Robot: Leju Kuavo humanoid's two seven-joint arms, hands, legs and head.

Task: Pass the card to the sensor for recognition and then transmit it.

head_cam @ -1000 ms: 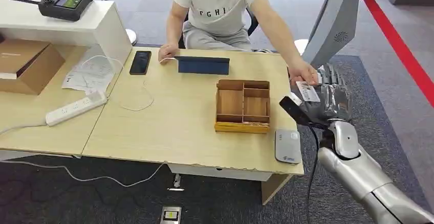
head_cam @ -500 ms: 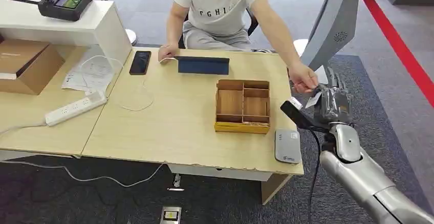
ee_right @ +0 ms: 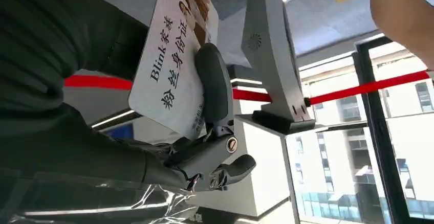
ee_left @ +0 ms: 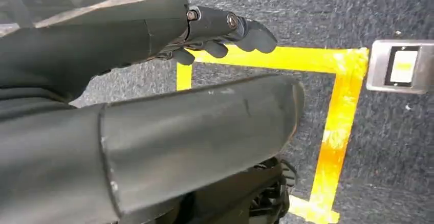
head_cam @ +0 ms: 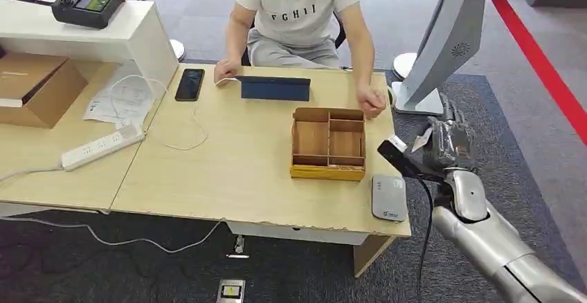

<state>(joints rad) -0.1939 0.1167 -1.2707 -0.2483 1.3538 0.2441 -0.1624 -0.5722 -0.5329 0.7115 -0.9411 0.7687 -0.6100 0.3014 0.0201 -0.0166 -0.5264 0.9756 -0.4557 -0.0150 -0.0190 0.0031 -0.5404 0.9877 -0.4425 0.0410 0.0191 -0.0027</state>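
Note:
My right hand [head_cam: 448,144] hovers just off the table's right edge and grips a white card [head_cam: 420,139]. The right wrist view shows the card [ee_right: 171,65], printed with dark characters and a small picture, pinned under a dark finger [ee_right: 215,88]. The grey card sensor [head_cam: 390,197] lies flat on the table's front right corner, below and left of the hand. The left hand [ee_left: 220,29] hangs over the carpet with its fingers loosely bent and nothing in them.
A person sits behind the table, one fist [head_cam: 372,102] resting near the wooden compartment box [head_cam: 329,143]. A dark tablet [head_cam: 275,88], a phone [head_cam: 190,84] and a power strip [head_cam: 102,146] lie further left. A grey stand [head_cam: 443,40] rises behind my right hand.
The person put the card into my right hand, let go, and drew their hand back to the table by the wooden box. My fingers now hold the card.

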